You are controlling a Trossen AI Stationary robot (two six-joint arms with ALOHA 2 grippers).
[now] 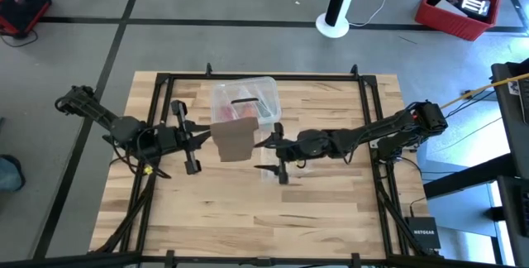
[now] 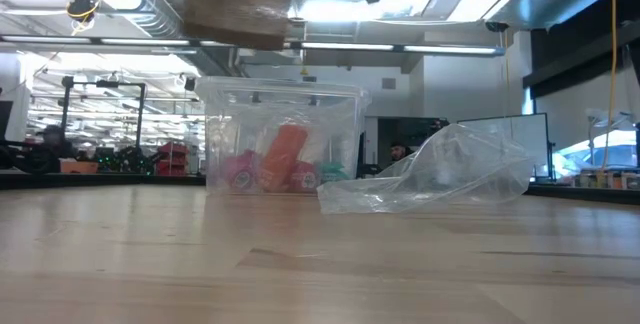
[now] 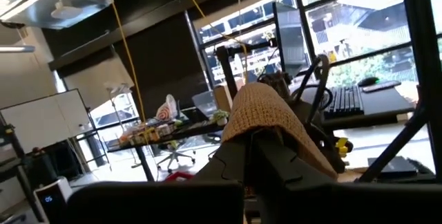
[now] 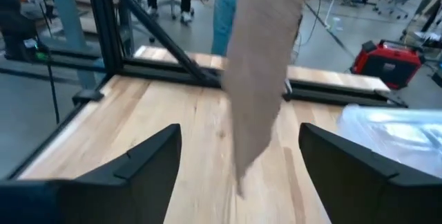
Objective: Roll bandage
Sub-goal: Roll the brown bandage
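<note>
**Bandage hanging in the air, soft and limp**

The bandage [image 1: 234,138] hangs above the worktop [image 1: 248,218], between the two arms, just in front of the clear box [image 1: 245,101]. The left pincer [image 3: 259,148] pinches its upper end; the knit cloth drapes over the fingertips in the left wrist view. The right pincer [image 4: 238,165] stands spread, the strip dangling free between its fingers [image 4: 131,165], touching neither.

Judgement: light, floppy, coarse-knit fabric. No stiffness, so it folds and twists wherever unsupported. Grippy weave, unlikely to slip, not fragile. Best hold looks to be the loose lower end, taken across its full width, keeping the strip taut. A crinkled plastic bag [image 2: 440,179] lies nearby on the worktop.
</note>
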